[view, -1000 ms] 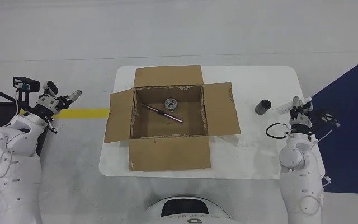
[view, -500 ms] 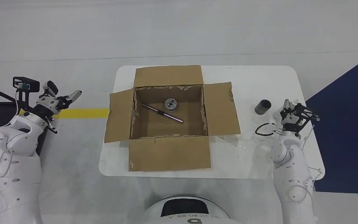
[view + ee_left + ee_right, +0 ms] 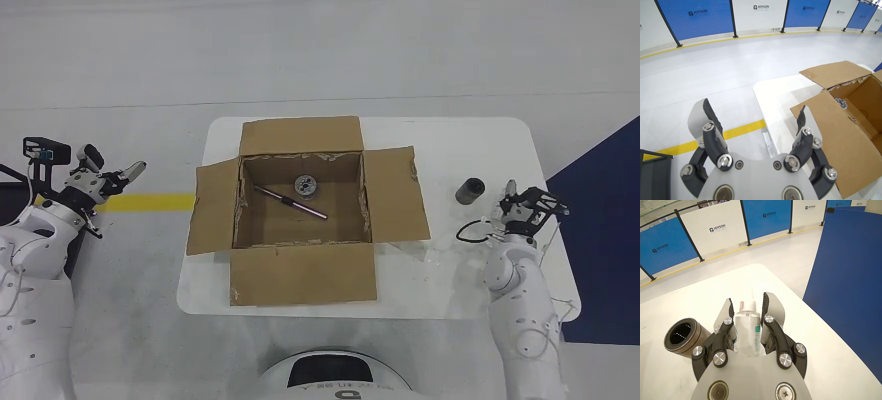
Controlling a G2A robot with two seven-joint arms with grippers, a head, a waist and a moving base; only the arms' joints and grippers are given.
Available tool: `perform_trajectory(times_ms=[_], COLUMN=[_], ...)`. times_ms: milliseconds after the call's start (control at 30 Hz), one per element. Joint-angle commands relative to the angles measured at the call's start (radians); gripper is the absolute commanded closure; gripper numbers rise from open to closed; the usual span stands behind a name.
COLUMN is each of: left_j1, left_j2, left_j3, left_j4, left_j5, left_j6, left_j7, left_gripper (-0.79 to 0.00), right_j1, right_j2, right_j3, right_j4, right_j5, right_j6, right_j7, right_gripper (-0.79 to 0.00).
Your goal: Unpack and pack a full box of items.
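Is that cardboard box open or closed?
Open: all four flaps of the cardboard box are folded outward, and a metal rod and a round metal part lie inside.

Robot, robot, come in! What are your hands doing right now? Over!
Left hand open, beside the table. Right hand opening around clear bottle beside metal sleeve. Box open, rod inside. Nothing blocking.

The left pincer (image 3: 755,103) hangs wide open near the open cardboard box (image 3: 829,119).
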Motion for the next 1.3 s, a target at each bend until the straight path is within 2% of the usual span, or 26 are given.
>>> perform_trajectory(times_ms=[0,133,300,567,733,767,900,1000,1067,1267], left_j1=[0.000,0.000,0.000,0.000,0.000,0.000,0.000,0.000,0.000,0.000], left_j2=[0.000,0.000,0.000,0.000,0.000,0.000,0.000,0.000,0.000,0.000], left_j3=[0.000,0.000,0.000,0.000,0.000,0.000,0.000,0.000,0.000,0.000], left_j4=[0.000,0.000,0.000,0.000,0.000,0.000,0.000,0.000,0.000,0.000], left_j5=[0.000,0.000,0.000,0.000,0.000,0.000,0.000,0.000,0.000,0.000], left_j6=[0.000,0.000,0.000,0.000,0.000,0.000,0.000,0.000,0.000,0.000], left_j7=[0.000,0.000,0.000,0.000,0.000,0.000,0.000,0.000,0.000,0.000], left_gripper=[-0.785,-0.785,-0.785,-0.785,-0.785,-0.785,-0.785,-0.785,-0.785,-0.785], right_j1=[-0.006,-0.016,-0.013,-0.034,-0.043,-0.039,-0.018,-0.017,-0.033,-0.112], right_j2=[0.001,0.002,0.006,0.014,0.019,0.021,0.027,0.029,0.030,0.033], right_j3=[0.006,0.014,0.040,0.102,0.119,0.121,0.125,0.131,0.139,0.121], right_j4=[-0.012,-0.033,-0.051,-0.138,-0.196,-0.198,-0.188,-0.202,-0.251,-0.532], right_j5=[0.006,0.025,0.112,0.278,0.324,0.325,0.326,0.378,0.423,0.623], right_j6=[-0.003,-0.013,-0.063,-0.162,-0.156,-0.140,-0.111,-0.145,-0.177,-0.245], right_j7=[0.000,0.014,0.086,0.212,0.320,0.350,0.424,0.458,0.502,0.770], right_gripper=[-0.296,-0.296,-0.382,-0.388,-0.419,-0.449,-0.440,-0.505,-0.582,-0.785])
